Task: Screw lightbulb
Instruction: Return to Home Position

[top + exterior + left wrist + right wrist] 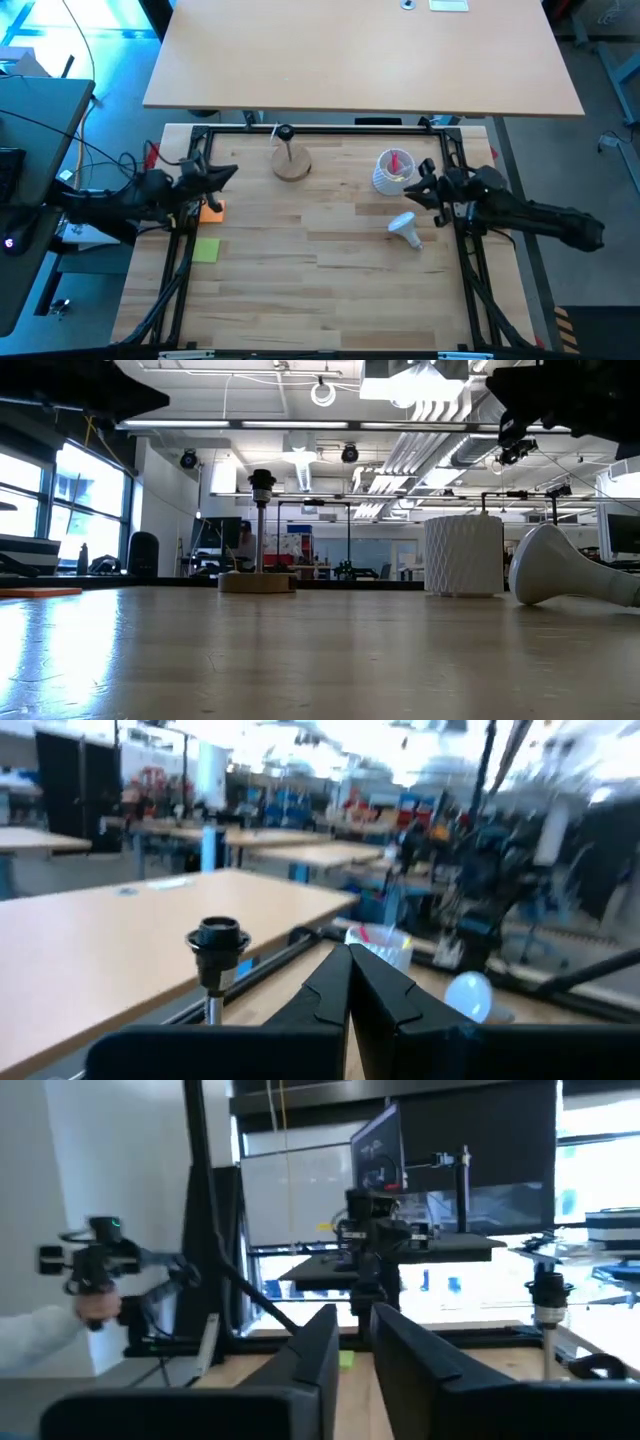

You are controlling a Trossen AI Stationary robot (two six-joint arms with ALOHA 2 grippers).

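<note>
The lightbulb (404, 228) lies on its side on the wooden table, globe toward the far left and grey neck (610, 590) toward the near right. It also shows in the left wrist view (468, 995). The round wooden base with its black-topped post (289, 158) stands at the far middle, the socket (218, 938) bare. My right gripper (423, 186) hovers level just beyond the bulb, beside the white cup (392, 172). Its fingers (355, 1330) stand a narrow gap apart with nothing between them. My left gripper (228, 175) is shut and level at the table's left, left of the base.
An orange block (210, 210) and a green note (206, 250) lie near the left rail. A black frame (330, 128) borders the table, and a second tabletop (360, 60) lies beyond the far edge. A person's hand (95, 1305) shows in the room beyond the table.
</note>
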